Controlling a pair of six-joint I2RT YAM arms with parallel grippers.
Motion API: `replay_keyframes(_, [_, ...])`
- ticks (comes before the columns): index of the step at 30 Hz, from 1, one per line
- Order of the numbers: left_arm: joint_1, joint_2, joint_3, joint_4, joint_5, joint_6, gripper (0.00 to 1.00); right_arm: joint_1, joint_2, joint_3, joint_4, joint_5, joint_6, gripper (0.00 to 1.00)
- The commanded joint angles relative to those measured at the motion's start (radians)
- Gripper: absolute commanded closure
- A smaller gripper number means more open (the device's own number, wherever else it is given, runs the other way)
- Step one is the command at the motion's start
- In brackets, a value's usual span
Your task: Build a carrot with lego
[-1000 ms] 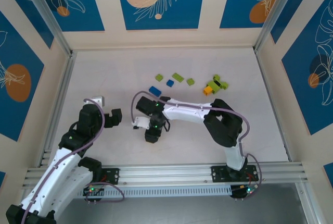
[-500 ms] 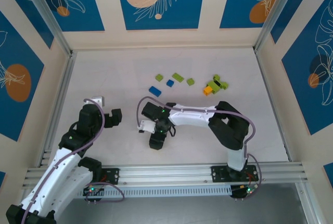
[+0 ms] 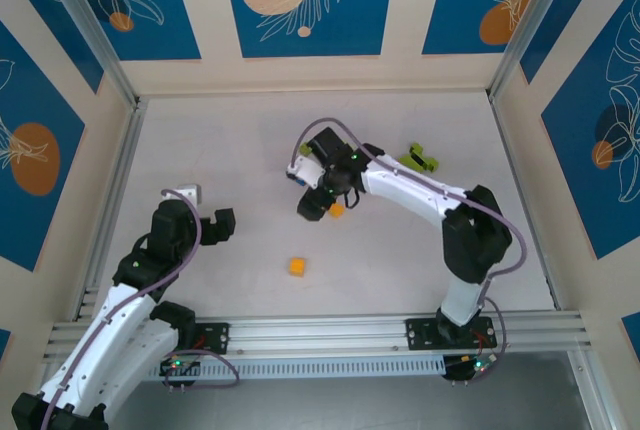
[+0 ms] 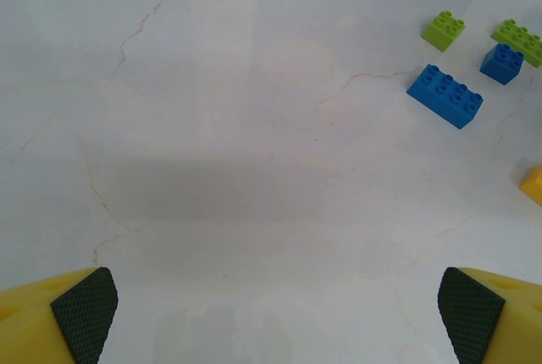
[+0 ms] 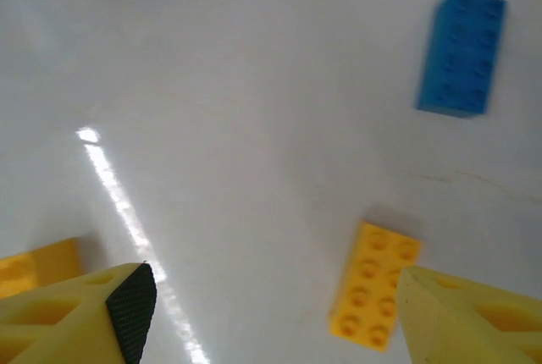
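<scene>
While both pairs of fingers are standing spread and empty, the lego (image 3: 337, 211) is lying loose on the pale, veined bench (image 3: 200, 140).
The left gripper (image 3: 218, 222) is hovering over bare surface, its cross-hatched black pads (image 4: 85, 313) wide apart; a lone orange brick (image 3: 297, 266) is sitting mid-bench; the right gripper (image 5: 271, 292) is holding its yellow wedge fingers apart just beside a studded orange oblong brick (image 5: 375, 296), with a glossy blue oblong brick (image 5: 461, 52) lying beyond; lime bricks (image 3: 420, 160) are clumping far right.
</scene>
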Motion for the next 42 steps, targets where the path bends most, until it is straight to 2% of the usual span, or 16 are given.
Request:
replay_keyframes(1, [0.015,-0.018,-0.011,0.023,0.015,0.015,0.0,-0.045,0.101,0.051,-0.024,0.019,-0.017,0.24])
replay_keyframes(7, [0.016,-0.017,-0.012,0.023,0.017,0.015,0.0,-0.099,0.234,0.124,-0.024,0.029,-0.005,0.27])
replay_keyframes(11, [0.016,-0.014,-0.012,0.026,0.017,0.017,0.0,-0.116,0.262,0.111,-0.01,0.019,0.01,0.27])
replay_keyframes(26, [0.022,0.002,-0.01,0.033,0.023,0.02,0.0,-0.147,0.242,-0.024,0.038,-0.017,0.037,0.39])
replay_keyframes(36, [0.03,0.008,-0.01,0.04,0.033,0.023,0.0,-0.174,0.185,-0.081,0.043,-0.112,0.049,0.37])
replay_keyframes(42, [0.033,0.008,-0.009,0.043,0.039,0.022,0.0,-0.179,0.153,-0.101,0.031,-0.115,0.056,0.35])
